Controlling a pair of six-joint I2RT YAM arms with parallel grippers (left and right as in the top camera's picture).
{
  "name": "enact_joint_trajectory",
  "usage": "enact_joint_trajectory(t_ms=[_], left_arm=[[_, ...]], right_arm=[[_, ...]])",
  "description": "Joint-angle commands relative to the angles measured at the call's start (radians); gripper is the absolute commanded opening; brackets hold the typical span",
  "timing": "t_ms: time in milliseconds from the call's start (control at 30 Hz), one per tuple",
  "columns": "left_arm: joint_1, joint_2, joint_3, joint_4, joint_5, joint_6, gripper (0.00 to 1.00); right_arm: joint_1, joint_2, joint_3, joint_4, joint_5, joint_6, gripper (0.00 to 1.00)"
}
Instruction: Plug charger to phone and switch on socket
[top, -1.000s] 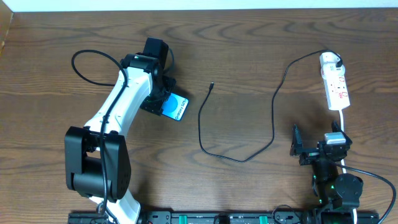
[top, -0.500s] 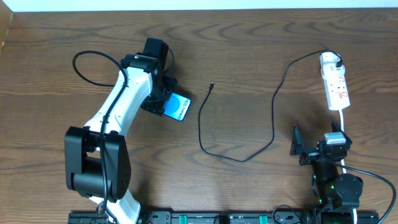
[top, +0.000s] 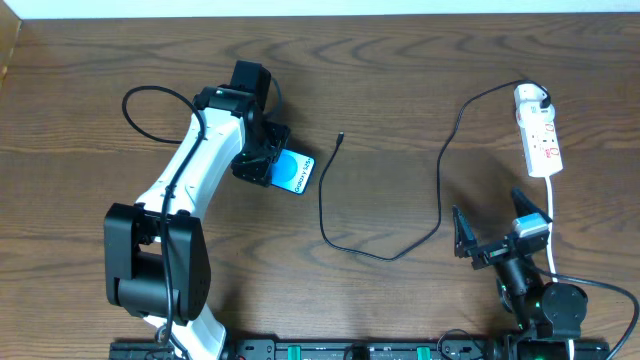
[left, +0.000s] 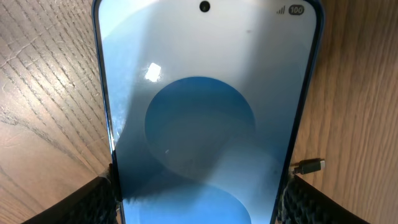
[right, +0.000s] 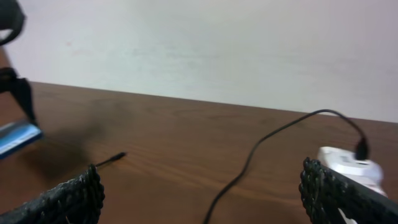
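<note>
The phone (top: 293, 173) has a bright blue screen and sits between the fingers of my left gripper (top: 262, 165), which is shut on its sides. It fills the left wrist view (left: 205, 106). The charger is a thin black cable (top: 436, 190); its connector tip (top: 341, 137) lies just right of the phone and shows in the left wrist view (left: 309, 165). Its other end is plugged into the white socket (top: 540, 140) at the far right. My right gripper (top: 492, 236) is open and empty near the front edge; its view shows the cable (right: 249, 165), the tip (right: 112, 159) and the socket (right: 348, 168).
The socket's white cord (top: 553, 215) runs down past my right arm. The table's back edge meets a pale wall (right: 205, 43). The black cable lies on the wooden table (top: 400, 90) between the two arms.
My left gripper has carried the phone a little to the right, toward the connector tip. My right gripper has tilted up.
</note>
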Motion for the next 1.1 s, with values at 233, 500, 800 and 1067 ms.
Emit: enact_joint_trajectory(t_ms=[233, 500, 800, 1067], left_arm=[[-0.003, -0.029, 0.003, -0.002, 0.005, -0.024, 0.7], [-0.003, -0.029, 0.003, -0.001, 0.005, -0.024, 0.7], [-0.003, -0.029, 0.003, 0.007, 0.005, -0.058, 0.7], [-0.031, -0.029, 0.003, 0.074, 0.005, -0.108, 0.7]], right_arm=[[-0.043, 0.343, 0.252, 0.01, -0.176, 0.043, 0.99], [-0.09, 0.766, 0.514, -0.006, -0.43, 0.043, 0.99], [-0.07, 1.197, 0.826, -0.148, -0.647, 0.051, 0.99], [0.128, 1.498, 0.973, -0.1, -0.662, 0.051, 0.99]])
